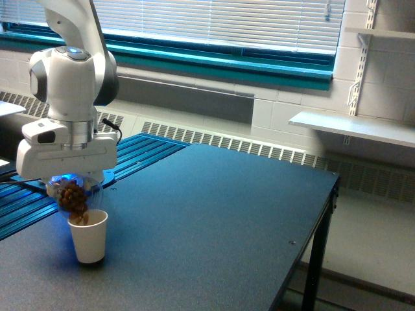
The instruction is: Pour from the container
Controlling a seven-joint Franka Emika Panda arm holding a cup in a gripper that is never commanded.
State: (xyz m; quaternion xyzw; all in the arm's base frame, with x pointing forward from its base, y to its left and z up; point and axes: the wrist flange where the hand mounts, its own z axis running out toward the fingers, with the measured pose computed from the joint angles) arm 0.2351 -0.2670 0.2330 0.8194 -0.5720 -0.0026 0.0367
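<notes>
The container (73, 195), a clear rounded plastic cup with brown pieces inside, hangs tipped mouth-down under my gripper (70, 184), which is shut on it. Its fingers are hidden behind the white hand body. The brown pieces reach down to the rim of a small white paper cup (89, 236) that stands upright on the dark table (214, 220), directly below and slightly to the exterior view's right of the container.
A blue slatted rack (139, 150) lies behind the arm at the exterior view's left. The table's edge and a leg (315, 265) run along the exterior view's right. A white wall shelf (353, 127) is mounted beyond the table.
</notes>
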